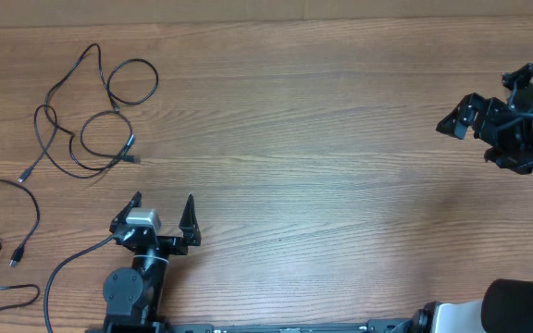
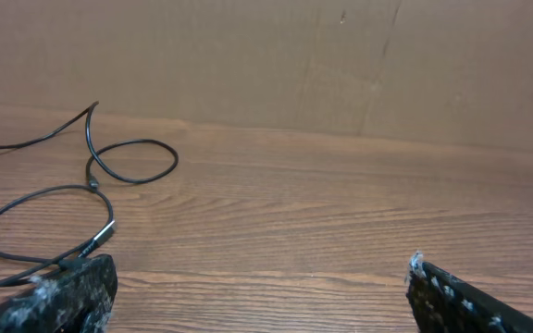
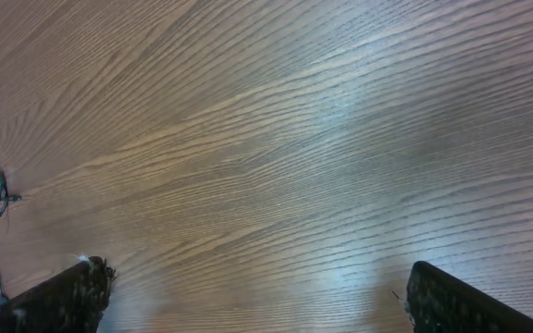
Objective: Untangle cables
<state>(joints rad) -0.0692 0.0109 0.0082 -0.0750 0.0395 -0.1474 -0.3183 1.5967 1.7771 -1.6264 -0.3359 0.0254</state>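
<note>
On table (image 1: 340, 157), left side: cables (image 1: 82, 137) lie loose | left pincer (image 1: 163, 199) wide open, empty | right pincer (image 3: 257, 282) wide open, empty

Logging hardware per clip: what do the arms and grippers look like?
Both arms are black. The left gripper has two pointed black fingers, a silver-grey block behind them and a thin black wire trailing off. The right gripper is black too, with looped wiring on its arm. Fingertips carry whitish scuffs.
</note>
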